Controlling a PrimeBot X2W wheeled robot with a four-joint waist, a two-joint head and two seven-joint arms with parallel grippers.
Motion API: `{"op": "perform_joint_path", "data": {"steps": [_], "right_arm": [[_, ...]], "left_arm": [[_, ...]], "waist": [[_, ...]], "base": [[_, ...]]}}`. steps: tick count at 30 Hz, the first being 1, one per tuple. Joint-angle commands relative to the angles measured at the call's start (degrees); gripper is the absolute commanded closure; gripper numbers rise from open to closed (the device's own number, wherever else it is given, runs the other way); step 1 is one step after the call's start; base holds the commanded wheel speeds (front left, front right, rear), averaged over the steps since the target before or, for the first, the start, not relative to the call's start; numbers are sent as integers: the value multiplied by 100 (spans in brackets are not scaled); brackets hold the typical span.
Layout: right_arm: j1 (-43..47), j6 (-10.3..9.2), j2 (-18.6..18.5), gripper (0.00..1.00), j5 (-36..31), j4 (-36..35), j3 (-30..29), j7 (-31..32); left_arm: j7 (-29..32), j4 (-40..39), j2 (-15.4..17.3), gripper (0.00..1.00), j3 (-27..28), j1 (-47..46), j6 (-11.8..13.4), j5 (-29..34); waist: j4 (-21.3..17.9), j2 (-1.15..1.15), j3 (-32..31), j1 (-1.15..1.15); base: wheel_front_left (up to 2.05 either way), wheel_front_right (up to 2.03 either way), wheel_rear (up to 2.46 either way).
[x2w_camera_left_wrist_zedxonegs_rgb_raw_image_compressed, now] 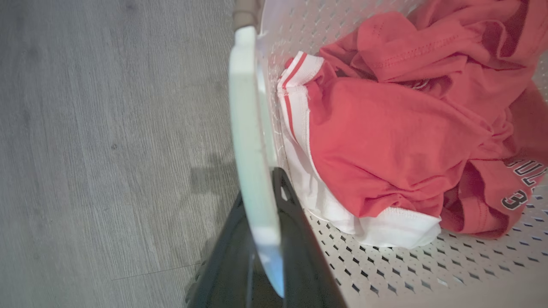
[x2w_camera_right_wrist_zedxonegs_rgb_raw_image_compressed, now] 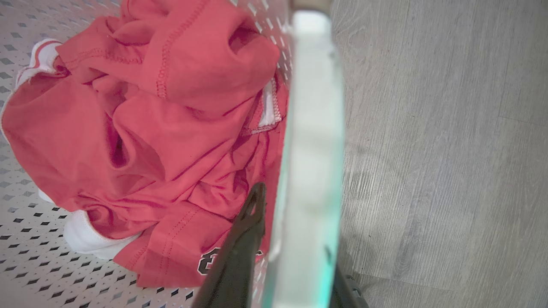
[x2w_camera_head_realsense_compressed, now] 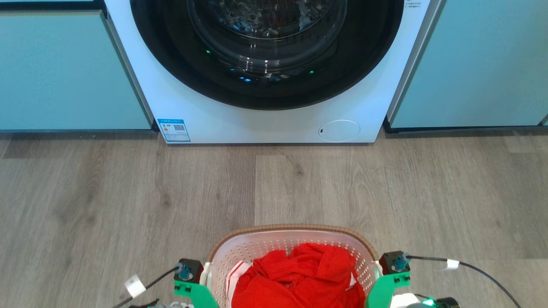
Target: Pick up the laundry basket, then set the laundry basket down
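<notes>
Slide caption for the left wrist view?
Left hand grips the laundry basket by its side handle; red-and-white garment inside, wood-look floor beside.

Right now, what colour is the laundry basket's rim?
Brown, with a woven look: the rim tops the white perforated laundry basket. It shows best in the head view.
</notes>
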Motion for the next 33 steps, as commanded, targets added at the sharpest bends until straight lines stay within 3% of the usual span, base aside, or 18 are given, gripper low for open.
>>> {"op": "perform_joint_path", "data": {"steps": [1,21,33], "right_arm": [[-95,37,34,100,-6,-49,134,-77],[-117,37,34,100,246,-4,428,-121],[-358,37,34,100,306,32,535,-218]], "left_arm": [[-43,2,149,100,89,-246,12,-11],[7,53,149,100,-97,-224,38,-163],[-93,65,149,100,-157,-408,66,-225]], "waist": [[-2,0,-1,0],[-25,0,25,0],[-60,0,430,0]], "base": [[0,0,0],[0,0,0],[0,0,0]]}}
